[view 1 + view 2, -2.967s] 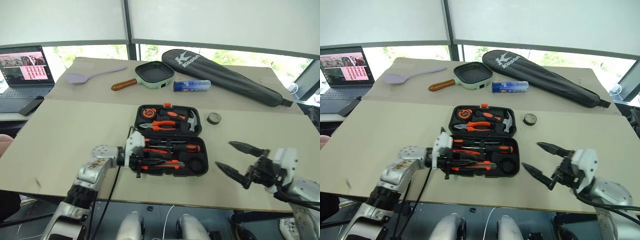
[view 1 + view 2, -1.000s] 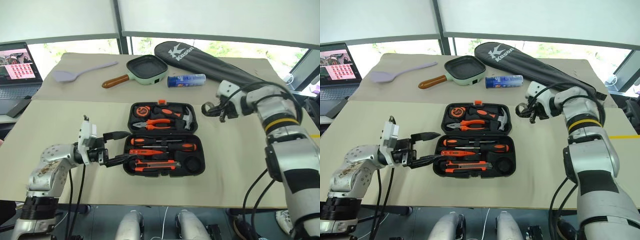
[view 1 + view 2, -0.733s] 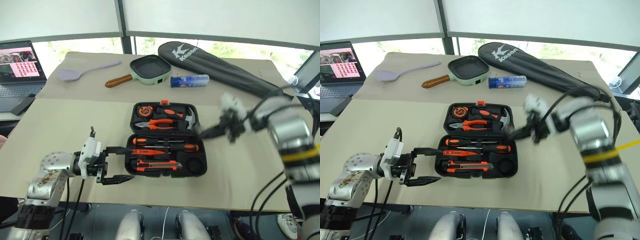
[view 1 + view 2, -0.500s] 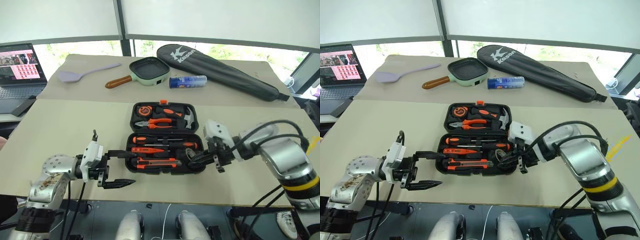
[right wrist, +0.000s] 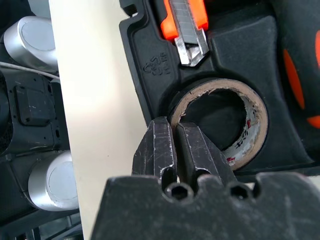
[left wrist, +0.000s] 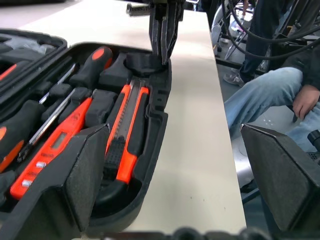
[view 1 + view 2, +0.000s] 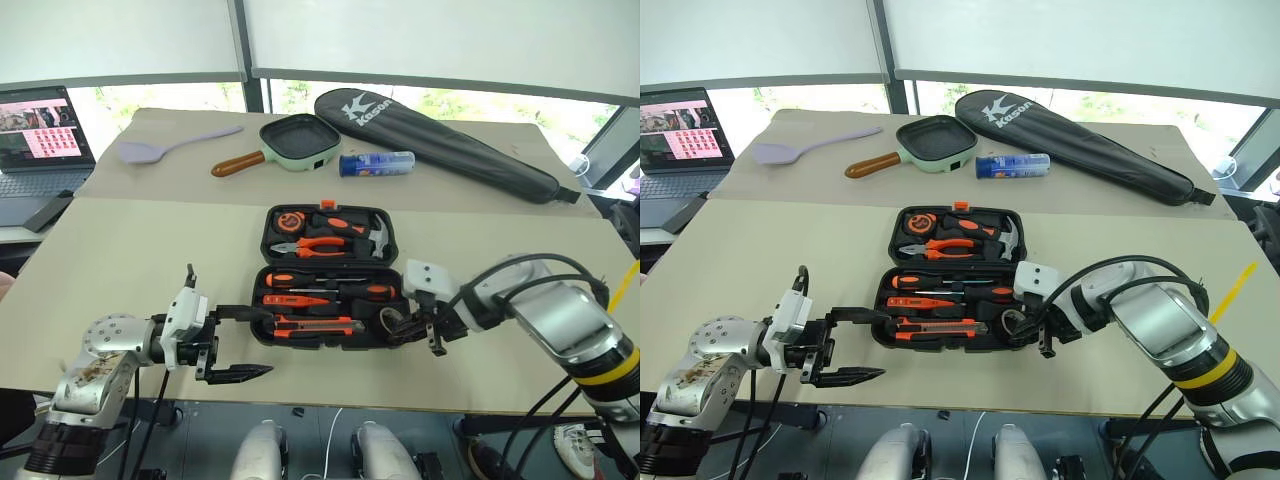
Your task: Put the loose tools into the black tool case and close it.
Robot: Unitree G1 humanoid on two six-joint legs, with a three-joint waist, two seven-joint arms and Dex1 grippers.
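Note:
The black tool case lies open in the middle of the table. Its near half holds two orange-and-black screwdrivers, a small orange pen-like screwdriver and the utility knife. The tape roll sits in the round recess at the near right corner. My right gripper is shut on the roll's wall there, and it is seen from the front in the left wrist view. My left gripper stands wide open and empty at the case's near left corner.
Behind the case lie a green pan, a lilac spatula, a blue can and a long black racket bag. A laptop stands at the far left. A seated person is beyond the table's right edge.
My right gripper brought the tape roll from the table right of the case down into the near right recess. My left gripper drew back from over the case to the left, and opened.

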